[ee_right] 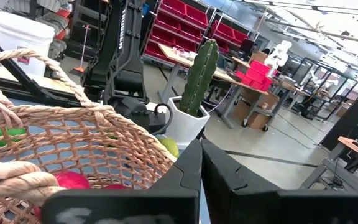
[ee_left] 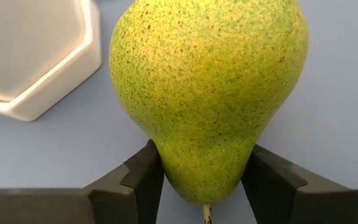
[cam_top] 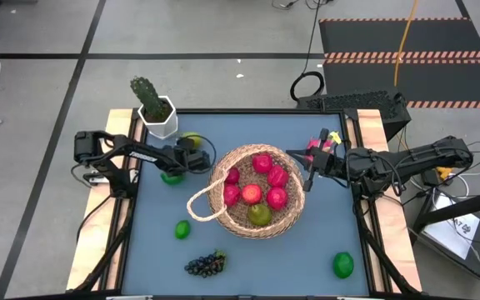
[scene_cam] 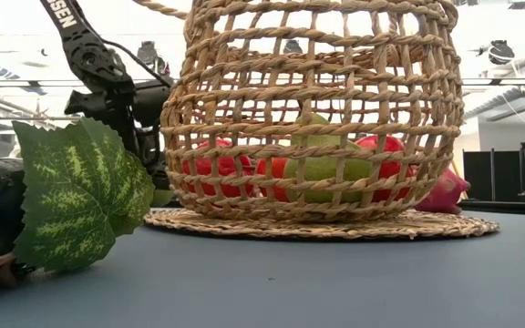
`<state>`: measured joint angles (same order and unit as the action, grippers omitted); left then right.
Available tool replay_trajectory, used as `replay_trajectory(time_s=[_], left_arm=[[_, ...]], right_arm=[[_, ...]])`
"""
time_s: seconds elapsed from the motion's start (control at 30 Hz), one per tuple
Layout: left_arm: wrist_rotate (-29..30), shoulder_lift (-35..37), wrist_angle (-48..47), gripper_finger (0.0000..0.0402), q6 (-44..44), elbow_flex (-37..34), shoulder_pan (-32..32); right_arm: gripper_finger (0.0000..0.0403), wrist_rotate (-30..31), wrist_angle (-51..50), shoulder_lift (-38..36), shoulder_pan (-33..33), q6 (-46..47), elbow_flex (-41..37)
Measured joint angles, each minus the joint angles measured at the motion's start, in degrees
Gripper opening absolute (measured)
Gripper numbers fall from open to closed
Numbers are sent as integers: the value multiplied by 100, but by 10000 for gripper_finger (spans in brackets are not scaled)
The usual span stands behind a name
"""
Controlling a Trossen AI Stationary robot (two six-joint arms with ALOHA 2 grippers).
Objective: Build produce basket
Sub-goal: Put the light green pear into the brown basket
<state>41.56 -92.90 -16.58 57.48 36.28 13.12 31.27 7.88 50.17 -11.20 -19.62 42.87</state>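
The left gripper [ee_left: 202, 180] is seen closed on the narrow end of a yellow-green pear [ee_left: 210, 93], its fingers [ee_left: 143, 180] pressed against both sides; in the high view this lies left of centre, beside the white cactus pot [cam_top: 158, 117]. The right gripper [ee_right: 201, 171] is shown with fingers pressed together, nothing held, raised just right of the basket [cam_top: 223, 208]. The basket is placed at the centre of the blue table [cam_top: 323, 233] and is filled with red apples [cam_top: 262, 163] and a pear. Outside it, limes [cam_top: 182, 229] are scattered at lower left and lower right, a grape bunch [cam_top: 206, 264] at the bottom, and a dragon fruit [cam_top: 317, 143] by the right arm.
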Motion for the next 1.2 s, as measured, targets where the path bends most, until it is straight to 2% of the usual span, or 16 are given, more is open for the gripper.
replay_trajectory(time_s=[0.27,0.4,0.67,0.8,0.97,1.2], left_arm=[[221,426,-415,192,-450,334,-206],[412,1027,-695,195,-816,488,-258],[479,2440,-588,187,-1879,522,-575],[512,3049,-248,195,-2630,519,-827],[485,3691,784,192,-3724,523,-1099],[-177,4135,1688,188,-4804,522,-1766]], right_arm=[[0,0,-2,0,-1,-19,0],[0,4,0,-2,-2,-19,0],[0,9,0,-2,0,-17,0],[0,11,0,-2,0,11,0],[0,13,0,-2,0,44,0],[0,7,-2,-2,-2,185,0]])
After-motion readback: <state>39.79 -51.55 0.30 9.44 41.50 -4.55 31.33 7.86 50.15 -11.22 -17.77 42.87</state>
